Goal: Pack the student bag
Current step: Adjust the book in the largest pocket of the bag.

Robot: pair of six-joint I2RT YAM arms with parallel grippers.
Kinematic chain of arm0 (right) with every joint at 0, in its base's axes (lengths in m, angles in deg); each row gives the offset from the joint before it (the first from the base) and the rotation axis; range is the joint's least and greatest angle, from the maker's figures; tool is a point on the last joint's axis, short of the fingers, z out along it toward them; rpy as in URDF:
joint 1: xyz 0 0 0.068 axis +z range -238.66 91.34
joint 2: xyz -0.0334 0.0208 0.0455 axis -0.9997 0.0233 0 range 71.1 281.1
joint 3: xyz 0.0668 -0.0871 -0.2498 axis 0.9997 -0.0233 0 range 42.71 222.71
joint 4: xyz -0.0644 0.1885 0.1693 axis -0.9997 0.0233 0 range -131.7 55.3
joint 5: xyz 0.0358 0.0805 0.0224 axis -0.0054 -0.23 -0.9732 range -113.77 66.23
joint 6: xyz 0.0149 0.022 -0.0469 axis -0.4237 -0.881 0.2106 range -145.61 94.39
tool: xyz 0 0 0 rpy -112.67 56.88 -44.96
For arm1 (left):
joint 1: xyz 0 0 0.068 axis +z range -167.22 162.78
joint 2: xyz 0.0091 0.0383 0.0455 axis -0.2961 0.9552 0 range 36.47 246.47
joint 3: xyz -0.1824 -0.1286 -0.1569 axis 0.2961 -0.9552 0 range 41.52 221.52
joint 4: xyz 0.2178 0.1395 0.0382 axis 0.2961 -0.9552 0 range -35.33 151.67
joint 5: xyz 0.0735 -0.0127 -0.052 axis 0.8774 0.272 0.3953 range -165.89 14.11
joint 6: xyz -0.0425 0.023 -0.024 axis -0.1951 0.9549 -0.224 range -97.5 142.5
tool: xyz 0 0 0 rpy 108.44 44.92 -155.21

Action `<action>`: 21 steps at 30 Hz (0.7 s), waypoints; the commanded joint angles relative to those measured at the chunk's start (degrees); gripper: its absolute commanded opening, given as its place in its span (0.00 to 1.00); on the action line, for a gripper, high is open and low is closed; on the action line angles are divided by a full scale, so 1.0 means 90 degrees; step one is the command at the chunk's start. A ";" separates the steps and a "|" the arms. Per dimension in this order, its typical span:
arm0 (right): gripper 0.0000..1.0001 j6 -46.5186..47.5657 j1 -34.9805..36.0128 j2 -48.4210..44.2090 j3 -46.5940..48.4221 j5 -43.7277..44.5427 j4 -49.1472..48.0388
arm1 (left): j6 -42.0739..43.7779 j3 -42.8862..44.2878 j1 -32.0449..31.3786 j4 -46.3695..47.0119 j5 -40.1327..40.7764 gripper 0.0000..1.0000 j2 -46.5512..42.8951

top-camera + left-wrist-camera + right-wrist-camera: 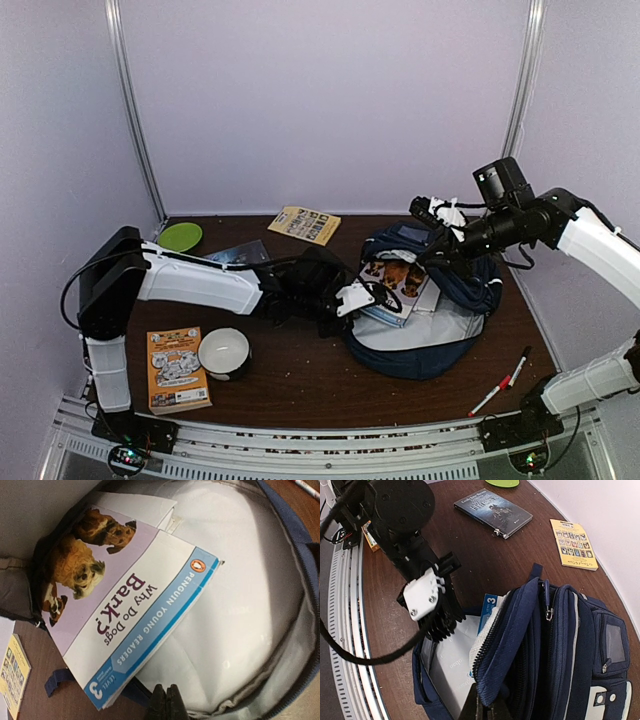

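The navy-blue student bag (430, 335) lies open at centre right, its white lining (240, 580) showing. A book, "Why Do Dogs Bark?" (125, 600), lies half in the opening, one corner sticking out over the rim; it also shows in the top view (395, 278). My left gripper (167, 689) is at the bag's near rim beside the book, fingers pressed together with nothing seen between them. My right gripper (490, 706) is shut on the bag's upper zipper flap (512, 645) and holds it lifted.
A green plate (180, 237), a yellow booklet (304, 225) and a dark book (240, 253) lie at the back. An orange book (177, 370) and a white bowl (224, 352) sit front left. Two pens (500, 382) lie front right.
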 commanded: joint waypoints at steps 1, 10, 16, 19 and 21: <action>0.00 -0.0076 0.0008 -0.0090 0.0384 -0.0597 -0.0206 | 0.1097 0.0830 -0.0077 -0.0366 0.0389 0.00 0.0597; 0.00 -0.0042 0.0008 -0.0064 0.0419 -0.0754 -0.0144 | 0.1991 0.2127 -0.0100 -0.1292 0.0785 0.00 0.1548; 0.00 -0.0070 0.0014 -0.0158 0.0309 -0.0807 -0.0169 | 0.2217 0.3399 -0.0100 -0.1289 0.1404 0.00 0.2316; 0.00 -0.0040 0.0014 -0.0214 0.0254 -0.0817 -0.0150 | 0.2286 0.3824 -0.0091 -0.1164 0.1505 0.00 0.2581; 0.00 -0.0010 0.0007 -0.0242 0.0192 -0.0782 -0.0130 | 0.2276 0.4083 -0.0090 -0.1185 0.1505 0.00 0.2748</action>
